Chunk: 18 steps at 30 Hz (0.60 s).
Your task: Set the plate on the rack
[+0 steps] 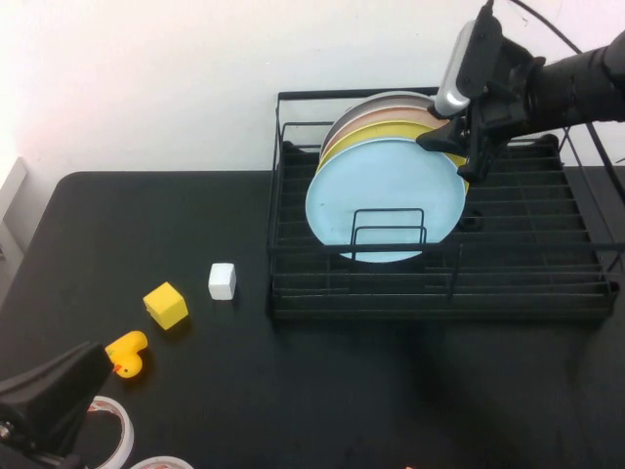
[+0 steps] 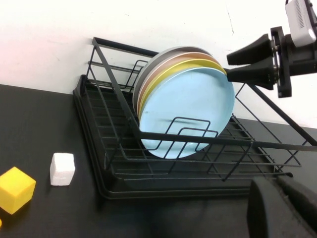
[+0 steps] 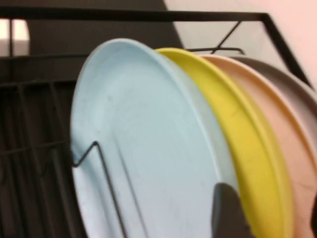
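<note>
Plate (image 1: 384, 200): upright in rack (image 1: 527, 293). Right claw (image 1: 451, 144) at its top rim, parted; withdraw straight, clear of rim. Left claw (image 1: 44, 401) closed, well left of rack.

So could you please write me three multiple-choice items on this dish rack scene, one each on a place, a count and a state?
1. Where is the light blue plate?
A. flat on the table
B. upright in the rack, frontmost
C. behind the yellow plate

2. How many plates stand in the rack?
A. two
B. four
C. six

3. How is the right hand?
A. open at the plates' upper rims
B. shut on the white cube
C. parked low

Key: 1 B, it leans on the dividers ahead of the others; 2 B, blue, yellow, pink, grey rims show; 3 A, its fingers stand apart. The left hand waits shut by the yellow duck.
</note>
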Each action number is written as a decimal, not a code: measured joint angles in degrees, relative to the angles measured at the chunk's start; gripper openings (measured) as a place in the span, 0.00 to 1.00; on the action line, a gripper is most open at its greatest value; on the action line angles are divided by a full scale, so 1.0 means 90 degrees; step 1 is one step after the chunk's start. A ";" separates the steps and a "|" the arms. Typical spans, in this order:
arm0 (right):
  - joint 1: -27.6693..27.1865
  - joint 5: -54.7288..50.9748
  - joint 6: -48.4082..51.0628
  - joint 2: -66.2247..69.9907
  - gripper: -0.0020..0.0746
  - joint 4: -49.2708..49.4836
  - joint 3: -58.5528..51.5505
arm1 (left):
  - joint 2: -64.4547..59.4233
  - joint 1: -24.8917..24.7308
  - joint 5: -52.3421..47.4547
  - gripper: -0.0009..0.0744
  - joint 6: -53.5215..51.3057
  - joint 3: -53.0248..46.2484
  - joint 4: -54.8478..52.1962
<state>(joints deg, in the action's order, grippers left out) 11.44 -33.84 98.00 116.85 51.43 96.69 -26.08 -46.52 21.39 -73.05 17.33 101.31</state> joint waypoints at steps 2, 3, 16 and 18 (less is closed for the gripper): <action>0.0011 0.0066 0.0000 0.0000 0.50 0.0011 0.0000 | 0.0000 0.0000 -0.0028 0.01 0.0000 0.0000 0.0000; 0.0011 0.0099 -0.0046 0.0000 0.51 0.0011 0.0000 | 0.0000 0.0000 -0.0051 0.01 0.0000 0.0000 0.0000; 0.0025 0.0323 -0.2207 -0.0797 0.26 0.0004 0.0000 | 0.0000 0.0000 0.0103 0.01 -0.0534 0.0000 0.0000; 0.0025 0.0197 -0.2445 -0.1099 0.14 0.0004 0.0000 | 0.0000 0.0000 0.0444 0.01 -0.0813 0.0000 0.0000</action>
<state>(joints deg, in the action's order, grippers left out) 11.67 -32.07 76.00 106.95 51.47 96.69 -26.08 -46.52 25.39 -80.36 17.33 101.31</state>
